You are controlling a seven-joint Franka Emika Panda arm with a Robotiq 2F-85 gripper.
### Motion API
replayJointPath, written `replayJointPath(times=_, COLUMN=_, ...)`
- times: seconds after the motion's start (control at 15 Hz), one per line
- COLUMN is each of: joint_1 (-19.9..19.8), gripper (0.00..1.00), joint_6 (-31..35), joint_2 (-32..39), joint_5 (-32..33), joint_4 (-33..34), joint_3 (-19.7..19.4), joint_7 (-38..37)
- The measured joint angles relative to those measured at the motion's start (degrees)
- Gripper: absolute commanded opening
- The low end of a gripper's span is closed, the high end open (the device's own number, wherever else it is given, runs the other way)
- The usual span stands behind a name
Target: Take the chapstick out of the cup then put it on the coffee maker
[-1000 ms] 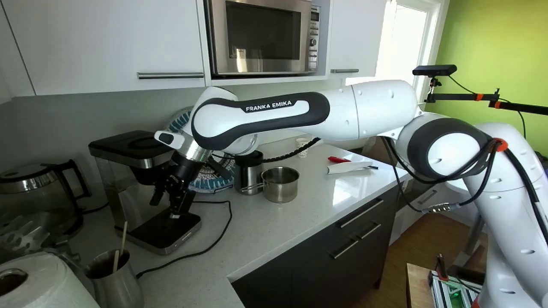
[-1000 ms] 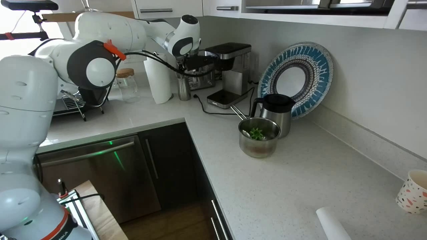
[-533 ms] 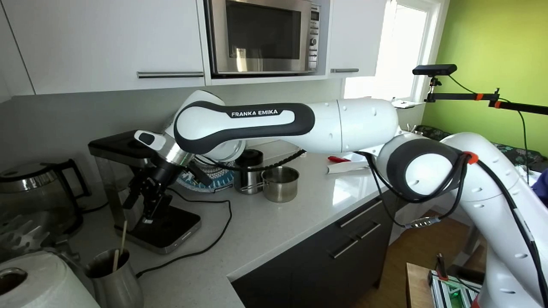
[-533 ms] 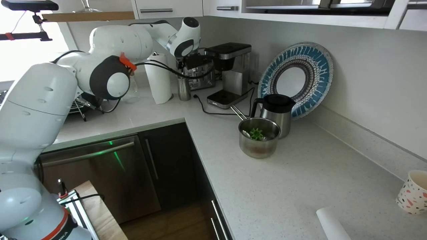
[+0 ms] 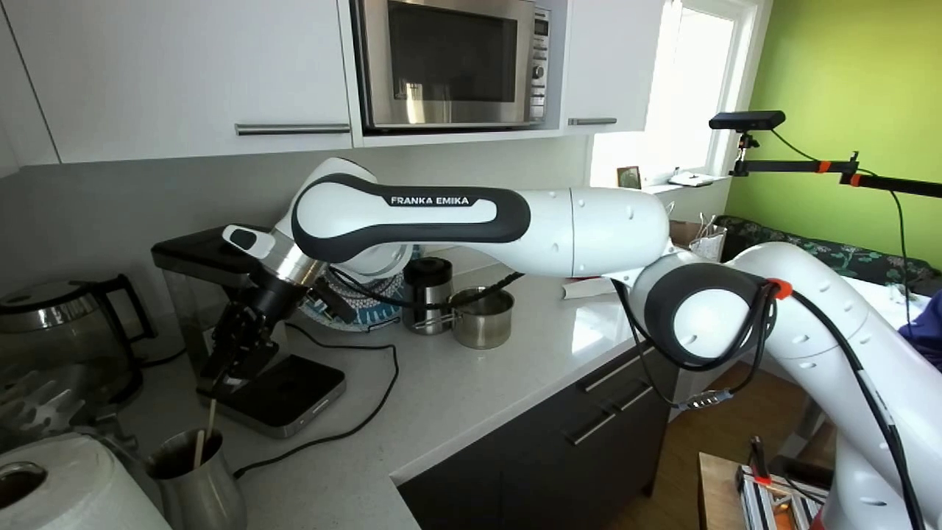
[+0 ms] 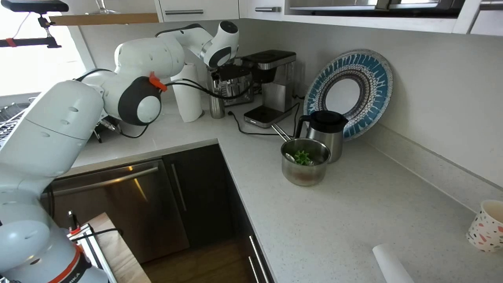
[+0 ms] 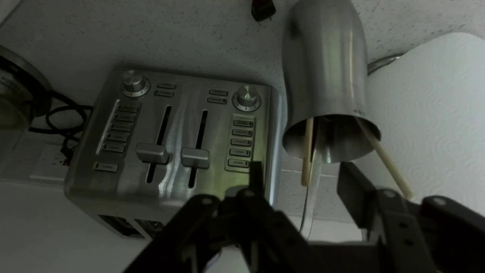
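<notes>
A metal cup (image 5: 202, 486) stands near the front left of the counter in an exterior view; it also shows in an exterior view (image 6: 217, 104) and in the wrist view (image 7: 326, 68). Two wooden sticks (image 5: 199, 449) and a pale metallic handle (image 7: 312, 193) poke out of it. No lip-balm tube shows. My gripper (image 7: 301, 182) is open and empty. In the wrist view the handle and a wooden stick's end appear between its fingers; the other stick passes behind the right finger. The coffee maker (image 5: 173, 294), black with a flat base tray, is beside the gripper; it also shows in an exterior view (image 6: 279, 94).
A steel toaster (image 7: 174, 125) and a paper towel roll (image 7: 432, 113) flank the cup. A glass kettle (image 5: 59, 331) stands at the left. A black cable (image 5: 394, 368) crosses the counter. A saucepan (image 6: 304, 173), a carafe (image 6: 330, 137) and a patterned plate (image 6: 369, 70) are farther along.
My arm has moved. The gripper has shifted left in an exterior view, from over the coffee maker's base tray toward the metal cup. The cup and its sticks have not moved.
</notes>
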State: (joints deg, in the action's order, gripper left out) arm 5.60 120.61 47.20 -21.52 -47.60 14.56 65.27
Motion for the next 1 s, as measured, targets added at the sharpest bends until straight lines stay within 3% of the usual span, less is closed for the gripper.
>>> replayJointPath(times=0.2, joint_1=0.34, gripper=0.02, joint_6=-3.59, joint_2=1.57, joint_5=0.00, joint_4=2.55, joint_3=0.04, joint_7=-0.96)
replayJointPath(times=0.27, joint_1=0.47, gripper=0.00, joint_6=-4.33, joint_2=2.22, joint_5=0.00, joint_4=3.30, joint_3=0.04, joint_7=-1.01)
replayJointPath(times=1.0, joint_1=2.57, gripper=0.01, joint_6=-6.77, joint_2=4.89, joint_5=2.60, joint_4=8.86, joint_3=-0.54, joint_7=-3.96)
